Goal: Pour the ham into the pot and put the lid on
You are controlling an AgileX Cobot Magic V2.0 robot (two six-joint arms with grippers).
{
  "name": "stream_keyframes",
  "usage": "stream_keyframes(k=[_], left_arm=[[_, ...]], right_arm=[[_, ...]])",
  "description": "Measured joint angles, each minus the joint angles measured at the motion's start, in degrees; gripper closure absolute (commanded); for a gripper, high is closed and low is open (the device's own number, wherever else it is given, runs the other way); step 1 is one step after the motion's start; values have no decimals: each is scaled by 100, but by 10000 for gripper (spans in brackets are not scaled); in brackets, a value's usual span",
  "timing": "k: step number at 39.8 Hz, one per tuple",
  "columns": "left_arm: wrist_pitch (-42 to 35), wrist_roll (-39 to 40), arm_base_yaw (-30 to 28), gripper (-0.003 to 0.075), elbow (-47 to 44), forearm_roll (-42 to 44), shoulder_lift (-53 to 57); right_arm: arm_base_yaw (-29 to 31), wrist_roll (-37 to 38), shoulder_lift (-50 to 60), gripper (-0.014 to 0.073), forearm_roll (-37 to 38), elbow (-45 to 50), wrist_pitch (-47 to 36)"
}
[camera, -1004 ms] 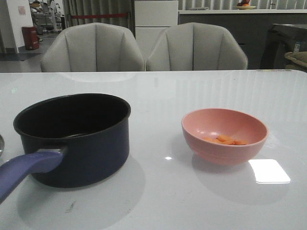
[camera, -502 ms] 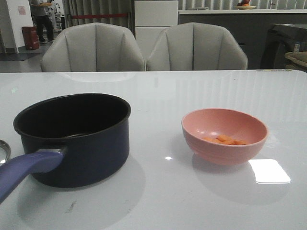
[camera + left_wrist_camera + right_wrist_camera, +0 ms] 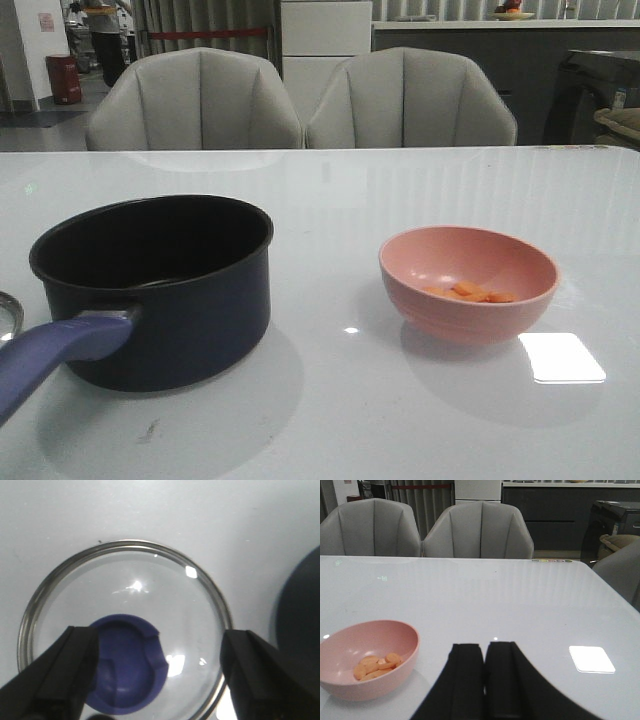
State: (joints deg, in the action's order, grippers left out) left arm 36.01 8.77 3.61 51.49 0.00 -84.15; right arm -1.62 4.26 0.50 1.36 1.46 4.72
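Note:
The dark navy pot (image 3: 150,290) with its purple-blue handle (image 3: 55,358) stands at the left on the white table. The ham (image 3: 468,292), small orange chunks, lies in a pink bowl (image 3: 467,285) to the right of it. The glass lid (image 3: 135,580) lies flat on the table, with only a sliver of its steel rim (image 3: 8,315) at the front view's left edge. My left gripper (image 3: 157,672) is open above the lid. Its purple-blue knob (image 3: 127,665) lies between the fingers, close to one finger (image 3: 60,675). My right gripper (image 3: 485,652) is shut and empty, beside the bowl (image 3: 365,657) and ham (image 3: 375,665).
The pot's dark wall (image 3: 300,620) is close beside the lid. Two grey chairs (image 3: 300,100) stand behind the table's far edge. A bright light patch (image 3: 560,357) lies on the table to the right of the bowl.
The lid's rim shows a little more at the front view's left edge. Pot, bowl and ham have not moved.

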Motion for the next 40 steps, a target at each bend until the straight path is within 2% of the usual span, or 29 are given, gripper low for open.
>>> stream_keyframes(k=[8, 21, 30, 40], left_arm=[[73, -9, 301, 285, -359, 0, 1025], [130, -13, 337, 292, -1358, 0, 3226], [-313, -13, 396, 292, -1760, 35, 4845], [-636, -13, 970, 292, -2290, 322, 6409]], right_arm=[[0, 0, 0, 451, 0, 0, 0], [0, 0, 0, 451, 0, 0, 0], [0, 0, 0, 451, 0, 0, 0], [0, 0, 0, 451, 0, 0, 0]])
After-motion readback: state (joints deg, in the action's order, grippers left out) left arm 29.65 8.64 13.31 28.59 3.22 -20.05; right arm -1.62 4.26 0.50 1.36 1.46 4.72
